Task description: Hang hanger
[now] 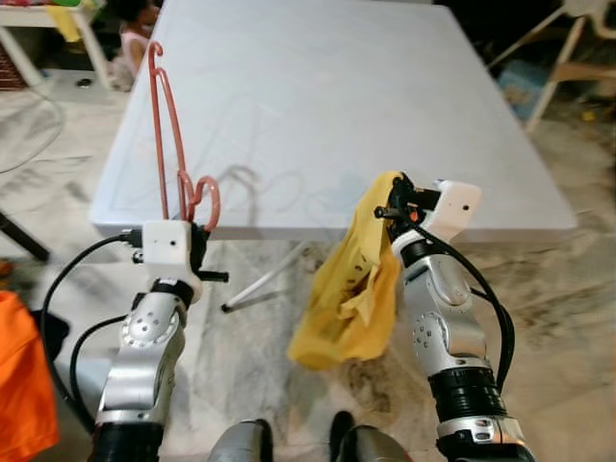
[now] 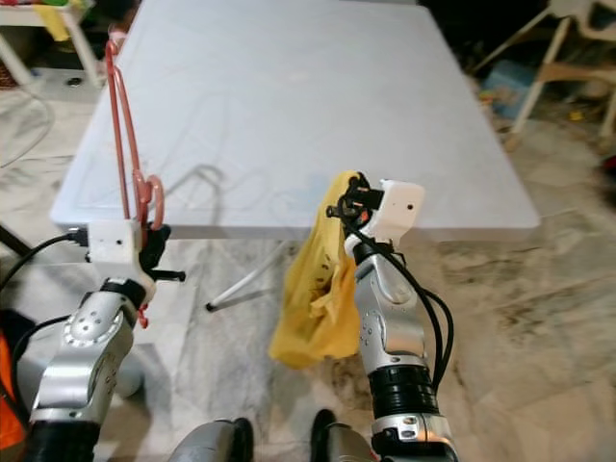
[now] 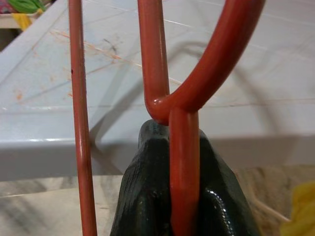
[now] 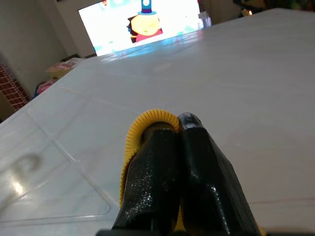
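My left gripper (image 1: 197,223) is shut on a red plastic hanger (image 1: 166,125), held upright at the near left edge of the white table (image 1: 318,87). In the left wrist view the black fingers (image 3: 147,196) clamp the hanger's red bar (image 3: 184,162) just below its curved hook. My right gripper (image 1: 397,204) is shut on a yellow garment (image 1: 351,284) at the table's near edge; the cloth hangs down below it toward the floor. In the right wrist view the yellow ribbed hem (image 4: 147,120) folds over the closed fingertips (image 4: 170,147).
A folding table leg (image 1: 265,274) crosses the marble floor under the table. Orange cloth (image 1: 24,385) lies at the far left. White chair legs (image 1: 558,58) stand at the back right. A screen (image 4: 142,22) glows beyond the table's far side.
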